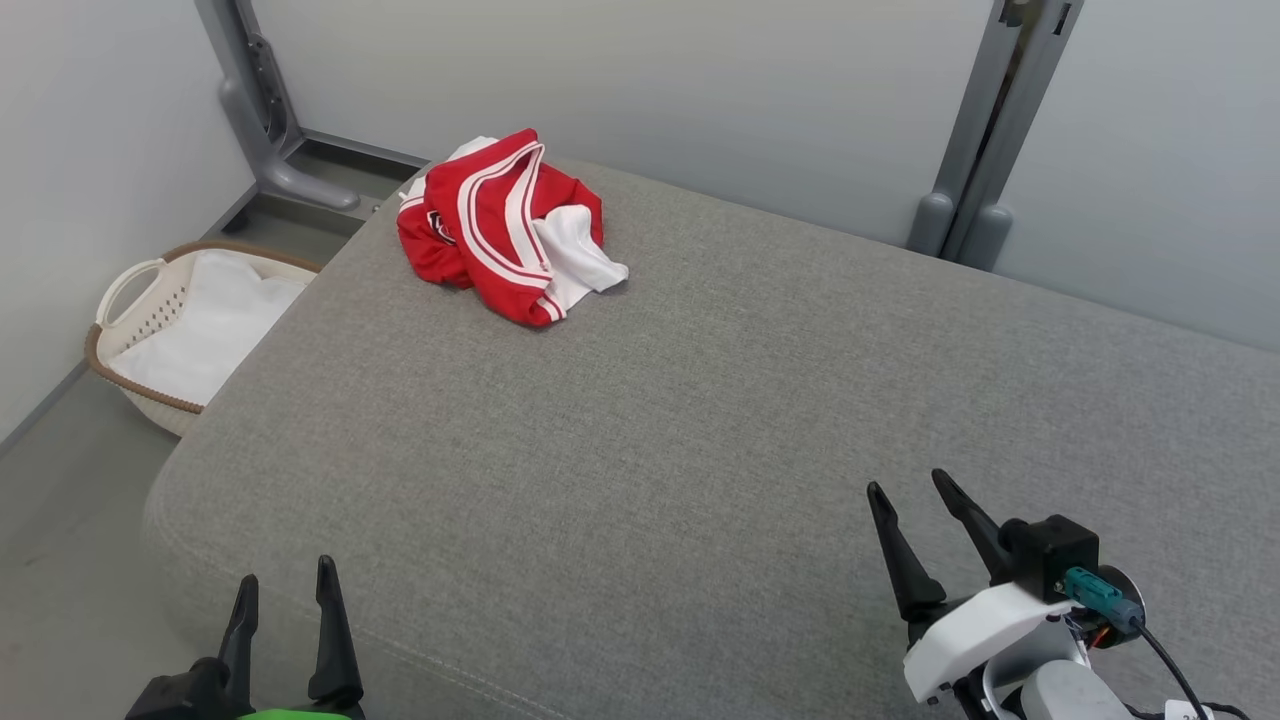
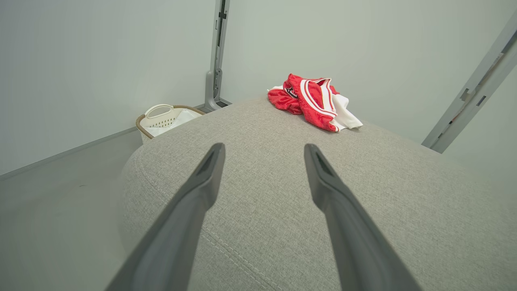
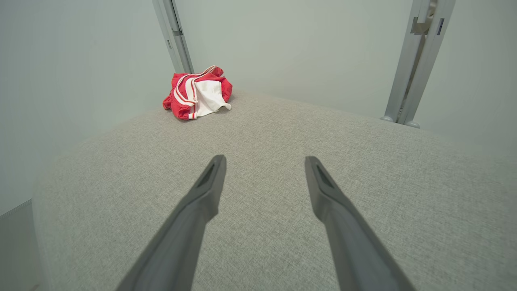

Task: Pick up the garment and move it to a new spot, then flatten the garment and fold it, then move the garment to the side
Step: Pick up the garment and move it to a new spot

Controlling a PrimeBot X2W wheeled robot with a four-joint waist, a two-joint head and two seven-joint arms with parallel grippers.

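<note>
Garment [image 1: 500,225] bunched at table [image 1: 700,420] far-left corner: folds hide its shape, dark logo patch too small to read. Basket [image 1: 125,300] beside table's left edge, one side hidden behind it. Left pincer [image 1: 287,572] base cut off at frame bottom, by table's near edge.

Bare test booth set up for laundry work
Plain pale wall panels [image 1: 650,90] on grey metal posts [image 1: 1000,120] stand beyond a grey padded bench [image 1: 700,400] ahead of the left gripper [image 1: 287,572]. A laundry basket [image 1: 140,320] sits on the floor [image 1: 70,520] to that gripper's far left.
</note>
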